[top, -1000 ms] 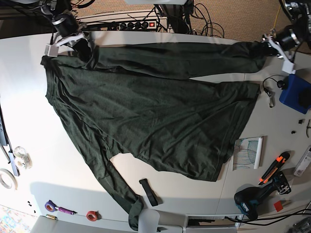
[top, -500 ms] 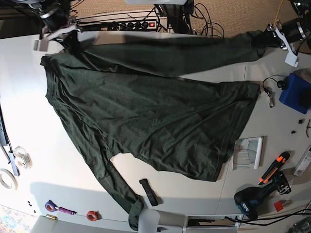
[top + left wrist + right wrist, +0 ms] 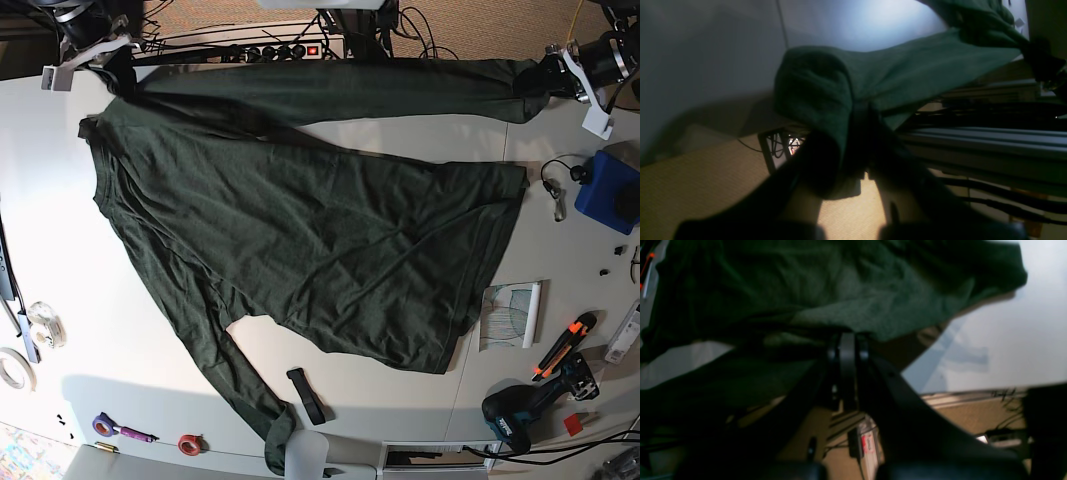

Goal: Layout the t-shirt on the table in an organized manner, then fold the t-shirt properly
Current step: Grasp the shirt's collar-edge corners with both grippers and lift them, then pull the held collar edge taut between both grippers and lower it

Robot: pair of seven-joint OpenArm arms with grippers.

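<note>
1. Both grippers sit at the desk's far edge. The right gripper (image 3: 108,60) is at the far left corner and the left gripper (image 3: 550,78) at the far right corner.
2. Right wrist view: the right gripper (image 3: 847,340) is clenched on a fold of the t-shirt (image 3: 846,290), jaws tight together on the cloth.
3. Left wrist view: the left gripper (image 3: 862,111) is clamped on the bunched sleeve end (image 3: 820,83). The cloth drapes over its fingers, which are dark and blurred.
4. The dark green, long-sleeved t-shirt (image 3: 300,230) is spread over the middle of the desk (image 3: 60,230).
5. One sleeve (image 3: 340,85) is stretched along the far edge between the grippers, and the other sleeve (image 3: 245,390) runs to the near edge.
6. Right edge of the desk: blue box (image 3: 608,190), folded paper (image 3: 512,315), orange-black cutter (image 3: 565,345), and a drill (image 3: 520,415) at the near right corner.
7. Near edge: black strap (image 3: 307,395) just beside the lower sleeve, and a red tape roll (image 3: 188,443) towards the left corner.
8. A power strip (image 3: 290,50) and cables lie beyond the far edge, over tan carpet (image 3: 706,186).
</note>
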